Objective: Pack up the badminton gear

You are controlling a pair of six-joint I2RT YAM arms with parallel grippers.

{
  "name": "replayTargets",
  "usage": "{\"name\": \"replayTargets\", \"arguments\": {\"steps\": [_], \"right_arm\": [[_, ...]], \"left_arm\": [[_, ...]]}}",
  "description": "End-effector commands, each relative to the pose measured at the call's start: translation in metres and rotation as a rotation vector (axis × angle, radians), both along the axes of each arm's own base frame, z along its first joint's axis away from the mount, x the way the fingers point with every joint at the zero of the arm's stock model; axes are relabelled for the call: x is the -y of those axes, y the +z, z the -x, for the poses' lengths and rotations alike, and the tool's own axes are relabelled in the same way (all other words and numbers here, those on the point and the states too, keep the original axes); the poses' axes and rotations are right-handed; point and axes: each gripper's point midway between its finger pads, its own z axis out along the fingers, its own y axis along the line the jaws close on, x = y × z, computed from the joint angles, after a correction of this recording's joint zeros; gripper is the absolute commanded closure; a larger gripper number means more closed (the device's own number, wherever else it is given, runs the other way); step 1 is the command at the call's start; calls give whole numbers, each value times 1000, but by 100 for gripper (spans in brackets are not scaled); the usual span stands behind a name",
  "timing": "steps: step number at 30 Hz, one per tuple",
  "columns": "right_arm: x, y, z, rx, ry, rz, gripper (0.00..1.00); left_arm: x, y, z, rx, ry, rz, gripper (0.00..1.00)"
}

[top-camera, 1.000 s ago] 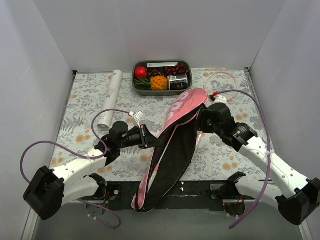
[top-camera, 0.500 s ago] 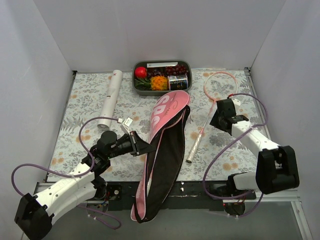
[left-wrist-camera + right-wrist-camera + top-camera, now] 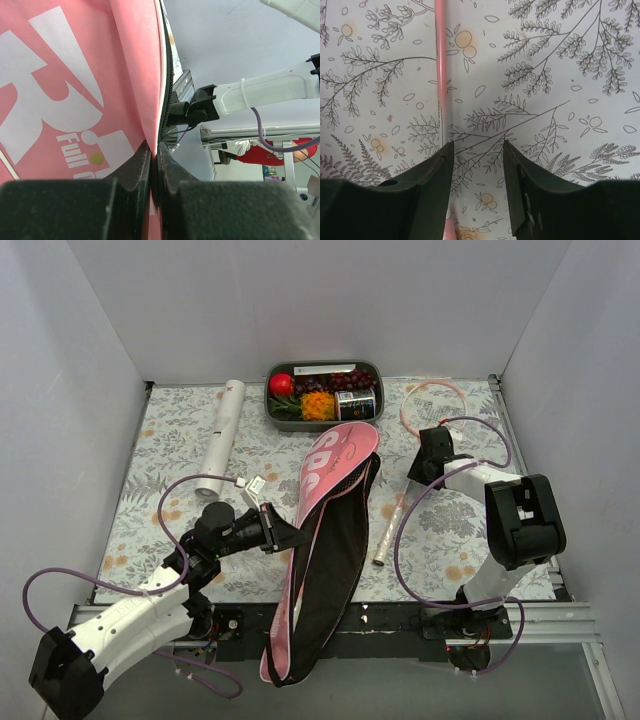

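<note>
The bag [image 3: 335,490] was still held up over the bench [image 3: 170,500], its tail over the near edge, once my right arm [image 3: 520,510] swung off toward the far right corner. That bared a racket [image 3: 390,535], so I judged loading could begin. My right claw [image 3: 478,150] hung apart beside its shaft, and the left claw [image 3: 154,150] stayed clamped on the bag's zip edge.

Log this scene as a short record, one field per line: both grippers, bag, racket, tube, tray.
left gripper: shut on the edge of the bag
right gripper: open over the racket shaft, not gripping it
bag: open, black lining showing, lengthwise mid-table
racket: one in view, flat on the table right of the bag
white tube: lying back left
food tray: back centre
</note>
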Motion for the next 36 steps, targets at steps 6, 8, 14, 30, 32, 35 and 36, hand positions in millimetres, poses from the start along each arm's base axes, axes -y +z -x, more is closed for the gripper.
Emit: {"name": "replayTargets", "arguments": {"steps": [6,8,14,30,32,35,36], "right_arm": [[5,52,-28,85,14,49,49],[2,55,-33,103,23,44,49],[-3,33,-39,36,30,44,49],[-8,-3,-34,-28,49,27,99],[-6,4,-34,-4,50,34,99],[-6,22,-36,38,76,43,99],[-6,28,-37,52,85,42,99]], "left_arm": [[6,13,0,55,-30,67,100],[7,13,-1,53,-36,74,100],[7,19,-2,60,-32,77,100],[7,27,0,73,-38,96,100],[7,27,0,76,-37,99,100],[8,26,-1,76,-34,100,100],[8,26,-2,80,-32,98,100]]}}
